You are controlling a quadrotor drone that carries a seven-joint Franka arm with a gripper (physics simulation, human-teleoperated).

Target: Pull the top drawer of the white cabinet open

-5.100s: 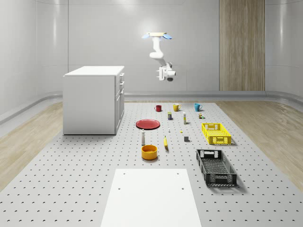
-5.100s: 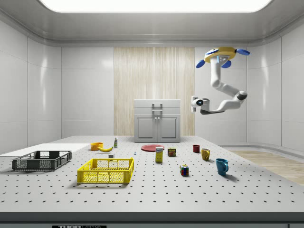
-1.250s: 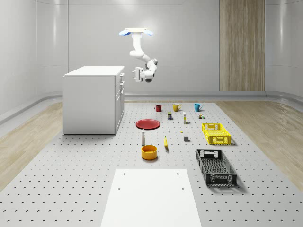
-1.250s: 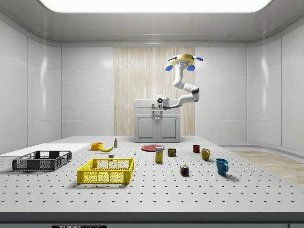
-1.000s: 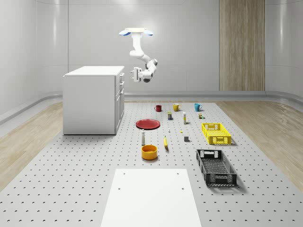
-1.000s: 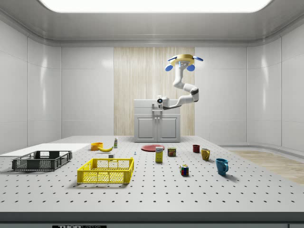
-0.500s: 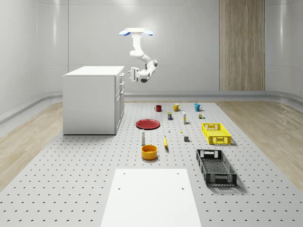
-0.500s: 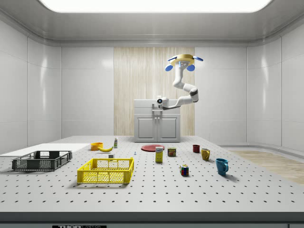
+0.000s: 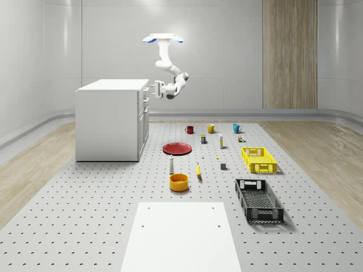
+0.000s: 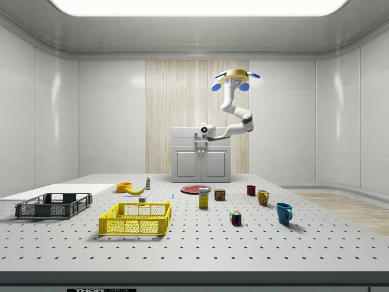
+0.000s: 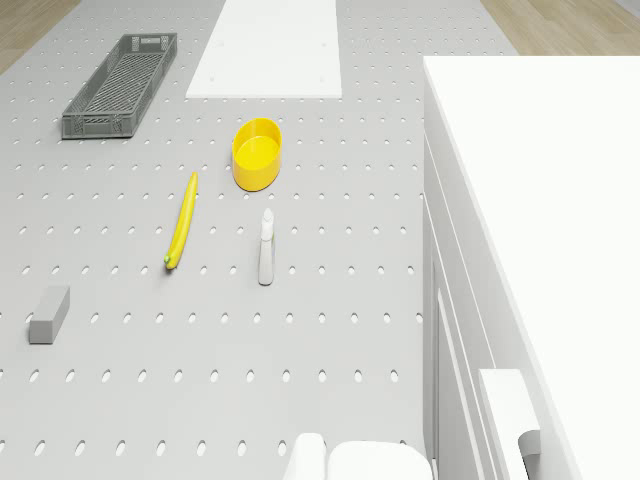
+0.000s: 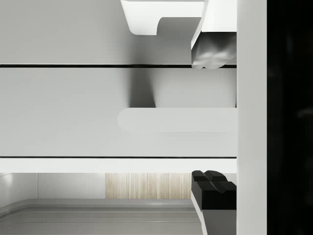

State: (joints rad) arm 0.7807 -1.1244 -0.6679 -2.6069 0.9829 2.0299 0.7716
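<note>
While the drone [image 9: 163, 38] hovers beside the boxy white cabinet [image 9: 111, 120], its spread two-finger gripper [image 12: 211, 120] brackets the top drawer's pale bar handle [image 12: 176, 120] at 3 o'clock; closing comes next.

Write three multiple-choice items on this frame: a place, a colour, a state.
1. Where is the hand? A over the yellow crate; B at the white cabinet's top drawer handle; C beside the black crate.
2. What colour is the round flat plate? A red; B green; C blue.
3. How are the fingers? A shut on a banana; B shut, empty; C open astride the handle.
B: the drone hovers before the cabinet, hand at the handle. A: plainly red. C: one finger either side of the bar.
</note>
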